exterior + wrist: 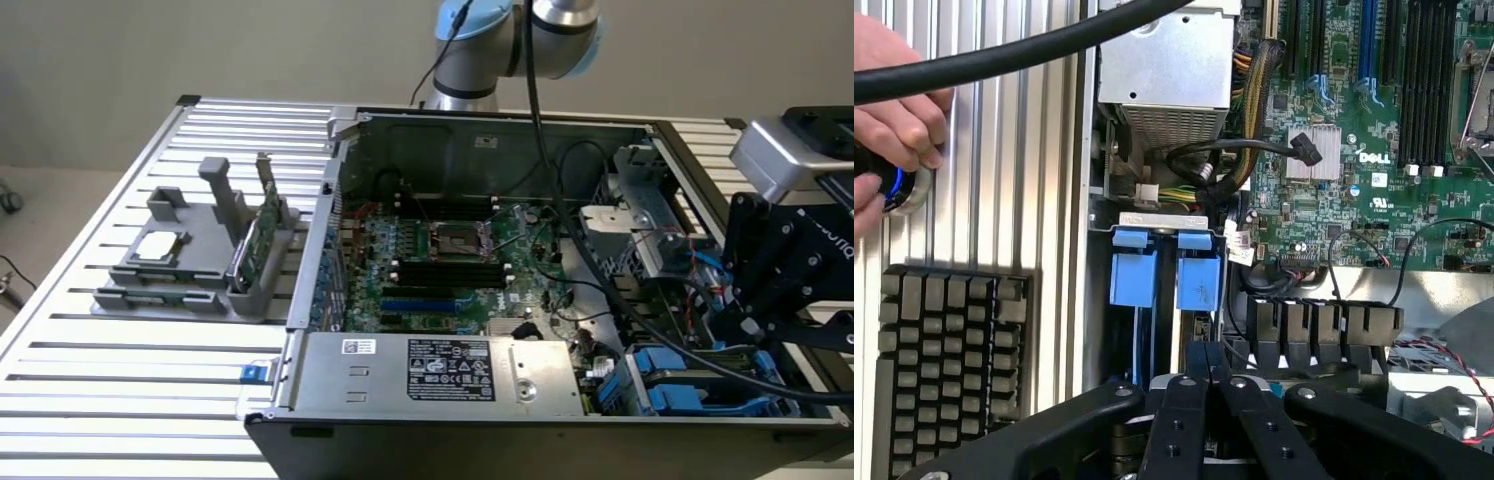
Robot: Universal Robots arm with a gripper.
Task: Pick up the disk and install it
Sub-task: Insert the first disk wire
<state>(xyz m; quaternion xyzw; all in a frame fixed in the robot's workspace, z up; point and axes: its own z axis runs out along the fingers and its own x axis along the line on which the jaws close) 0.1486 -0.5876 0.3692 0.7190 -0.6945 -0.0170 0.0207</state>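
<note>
Black metal gripper [1208, 356], wrist view: jaws pressed together, tips over the drive bay of an open computer case.

Disk [1199, 283]: seen end-on as a blue plastic carrier, seated in the drive bay just beyond the fingertips. Its metal body and label are hidden. A second blue carrier [1133, 277] sits just beside it.

Motherboard [1374, 120]: green, with "DELL" in white beside a small silver heatsink [1315, 150]. The other stickers are too small to read.

Power supply [1164, 70]: silver, with a perforated face, cut off by the frame edge.

Black cable [1034, 50]: thick, crossing in front of the camera.

Person's hand [894, 110]: at the frame edge over the slatted aluminium table [1004, 150], fingers around a round item with a blue ring, mostly cut off.

Black ribbed block [949, 370]: lies on the table; its kind cannot be told.

Exterior view: the arm [521, 30] rises behind the case. The gripper's black housing is at this view's right, over the blue carriers [667, 388]. Its white lettering is cut off and unreadable.

The power supply's top carries a black label [451, 368] of certification marks and a small white barcode sticker [360, 346], both illegible.

This view adds a grey fixture [187, 265] at its left, close beside the case. The fixture holds a small square silver chip [158, 246] and an upright green circuit card [254, 240].
</note>
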